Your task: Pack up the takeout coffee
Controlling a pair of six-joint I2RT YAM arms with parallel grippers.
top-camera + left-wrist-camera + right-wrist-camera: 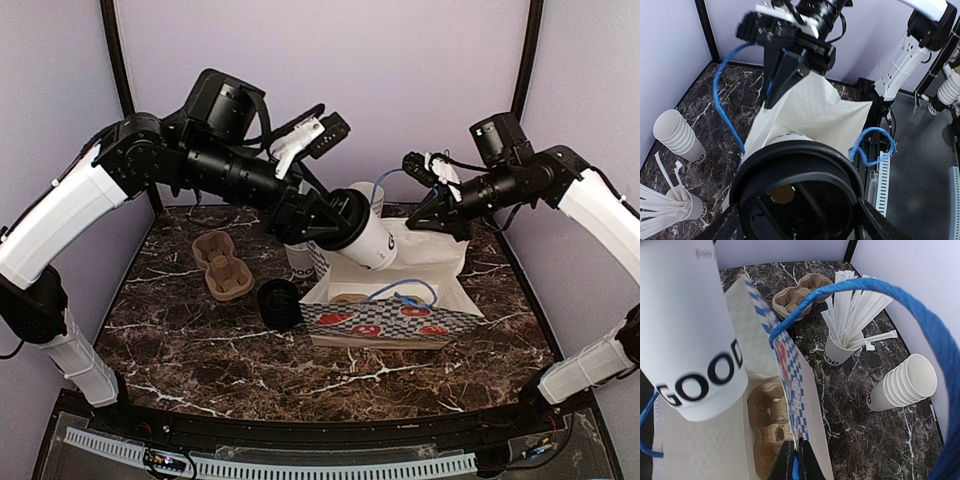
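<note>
The left gripper (348,227) clasps the small white paper cup with dark lettering (376,246), tilted over the chequered paper bag (385,322) mid-table. The right gripper (796,454) is pinched onto the bag's rim.

Dark marble-patterned table (200,370), veined in white. Standing at its middle, a white paper bag (380,325) with checkered sides. Just left of the bag, a black round lid (280,303); farther left, a brown pulp cup carrier (222,265). Behind the bag, a cup of white straws (840,352) and a stack of white cups (902,382).
</note>
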